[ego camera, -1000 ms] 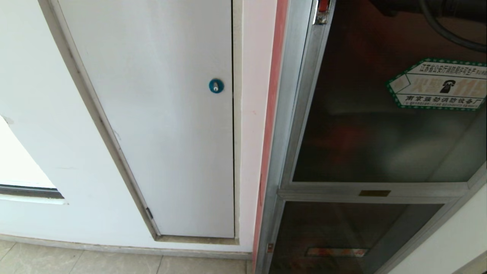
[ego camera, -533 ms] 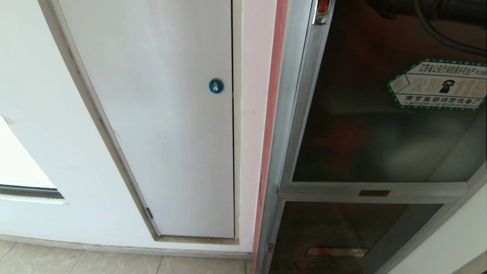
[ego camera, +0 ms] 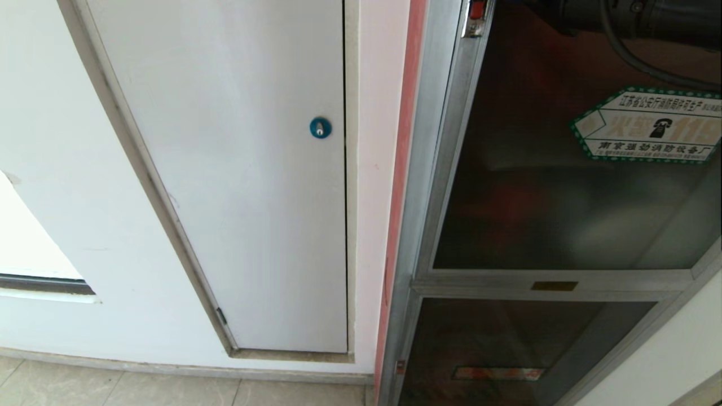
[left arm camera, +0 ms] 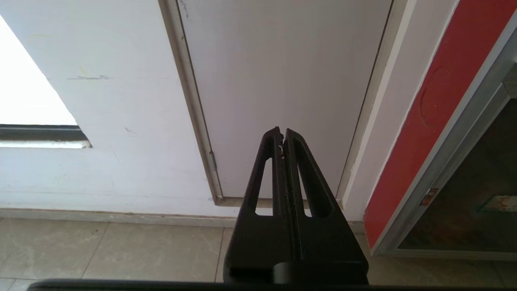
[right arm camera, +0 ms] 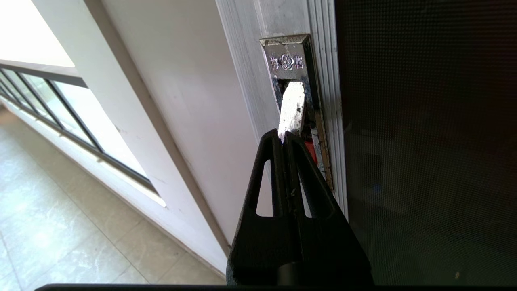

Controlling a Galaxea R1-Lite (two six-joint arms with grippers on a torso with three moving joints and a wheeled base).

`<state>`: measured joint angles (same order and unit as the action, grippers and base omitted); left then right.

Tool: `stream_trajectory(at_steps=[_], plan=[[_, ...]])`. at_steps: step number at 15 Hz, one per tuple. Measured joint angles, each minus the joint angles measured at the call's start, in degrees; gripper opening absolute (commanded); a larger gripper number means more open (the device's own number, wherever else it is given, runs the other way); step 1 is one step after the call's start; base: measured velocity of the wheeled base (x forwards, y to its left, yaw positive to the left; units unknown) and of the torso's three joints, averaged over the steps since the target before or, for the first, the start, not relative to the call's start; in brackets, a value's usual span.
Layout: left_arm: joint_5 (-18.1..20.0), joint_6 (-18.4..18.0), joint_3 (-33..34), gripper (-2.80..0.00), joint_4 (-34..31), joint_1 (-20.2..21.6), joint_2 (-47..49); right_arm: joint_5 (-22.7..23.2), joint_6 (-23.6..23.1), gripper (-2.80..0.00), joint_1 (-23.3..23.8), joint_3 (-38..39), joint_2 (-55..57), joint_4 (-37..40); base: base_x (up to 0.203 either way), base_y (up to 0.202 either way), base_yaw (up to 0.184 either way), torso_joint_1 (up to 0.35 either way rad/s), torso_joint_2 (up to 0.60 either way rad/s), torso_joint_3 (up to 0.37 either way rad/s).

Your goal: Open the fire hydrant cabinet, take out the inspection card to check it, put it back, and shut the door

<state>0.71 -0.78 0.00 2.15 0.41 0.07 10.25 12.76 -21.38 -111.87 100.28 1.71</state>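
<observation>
The closed tip of the right gripper can slip off the shiny latch on the left edge of the door, because the lever is narrow and slick; then the cabinet stays shut. Its fingers are pressed together, holding nothing, tips at or just under the lever. The left gripper, also closed and empty, hangs by the white panel. The card is not visible.

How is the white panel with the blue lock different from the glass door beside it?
The white panel is opaque and plain; the door is dark tinted glass. The panel has a blue round lock; the door carries a green-edged sticker and a silver metal frame. Both look shut.
</observation>
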Motion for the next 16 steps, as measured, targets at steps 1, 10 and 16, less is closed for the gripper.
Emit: stream_trajectory(at_steps=[1,10,16], plan=[[-0.01,0.01,0.0,-2.8,0.01,0.0,0.0,-0.01,0.01,-2.8,0.0,-0.18,0.11,0.07,0.0,0.0,0.0,0.0,0.0,0.0],[-0.02,0.01,0.0,-2.8,0.02,0.0,0.0,0.09,0.0,-2.8,1.3,-0.56,1.51,-0.15,0.0,0.0,0.0,0.0,0.0,0.0],[0.0,0.01,0.0,-2.8,0.0,0.0,0.0,-0.02,0.0,-2.8,2.07,-0.52,2.22,-0.06,0.0,0.0,0.0,0.0,0.0,0.0]])
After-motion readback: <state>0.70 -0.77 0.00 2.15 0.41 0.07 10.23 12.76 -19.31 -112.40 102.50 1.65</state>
